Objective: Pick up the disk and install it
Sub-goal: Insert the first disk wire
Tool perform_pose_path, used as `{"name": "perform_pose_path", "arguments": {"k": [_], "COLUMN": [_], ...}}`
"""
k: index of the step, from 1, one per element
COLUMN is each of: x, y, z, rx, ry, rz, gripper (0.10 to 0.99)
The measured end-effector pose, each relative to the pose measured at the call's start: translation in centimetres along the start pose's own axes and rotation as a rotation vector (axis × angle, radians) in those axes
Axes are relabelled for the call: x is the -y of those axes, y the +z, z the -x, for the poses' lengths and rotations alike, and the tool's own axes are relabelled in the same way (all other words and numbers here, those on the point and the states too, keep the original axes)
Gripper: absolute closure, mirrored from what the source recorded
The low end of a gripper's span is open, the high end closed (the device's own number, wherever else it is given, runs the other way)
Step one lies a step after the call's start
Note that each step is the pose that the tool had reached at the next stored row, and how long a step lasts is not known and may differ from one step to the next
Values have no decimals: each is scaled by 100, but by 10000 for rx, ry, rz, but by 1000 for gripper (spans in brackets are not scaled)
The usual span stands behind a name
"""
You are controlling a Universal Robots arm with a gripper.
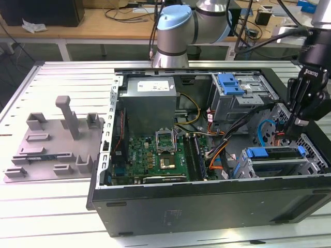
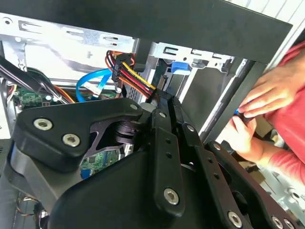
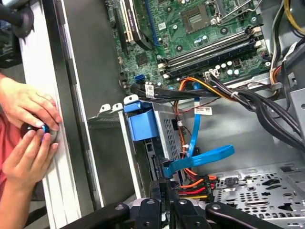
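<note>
black two-finger gripper (image 1: 294, 125) lowered inside open black metal computer case (image 1: 207, 206), jaws closed on something thin | silver disk in blue plastic carrier (image 1: 273, 154) sits in case's drive cage (image 1: 305, 166), beside gripper | person's hand (image 3: 26, 102) just outside case wall

Open computer case (image 1: 207, 206) on the counter (image 1: 46, 217), motherboard (image 1: 150, 155) exposed; grey moulded fixture (image 1: 57, 150) beside it, toward the exterior view's left edge.

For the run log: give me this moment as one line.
gripper: inside black metal computer case, beside blue-framed silver disk in drive bay | person's hands: at case rim
</note>
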State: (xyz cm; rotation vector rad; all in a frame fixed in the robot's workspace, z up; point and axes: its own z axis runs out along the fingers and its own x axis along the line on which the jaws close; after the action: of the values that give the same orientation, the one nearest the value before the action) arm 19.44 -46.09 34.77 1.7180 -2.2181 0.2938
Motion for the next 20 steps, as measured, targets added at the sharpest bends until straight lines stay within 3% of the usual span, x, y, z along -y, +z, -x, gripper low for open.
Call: {"name": "perform_pose_path", "arguments": {"k": [3,4,8,9,10,13,20], "x": [6,8,23,34,33,19,4], "y": [15,23,57,83,105,119,128], "z": [-40,-59,-145,-212,-266,-303,-327], "rx": [236,350,962,1414,1649,1783,1903], "ry": [-51,-77,-201,-320,-504,-1083,-1519], "rz": [41,60,167,231,222,66,-40], "gripper": [922,922,922,922,922,922,922]}}
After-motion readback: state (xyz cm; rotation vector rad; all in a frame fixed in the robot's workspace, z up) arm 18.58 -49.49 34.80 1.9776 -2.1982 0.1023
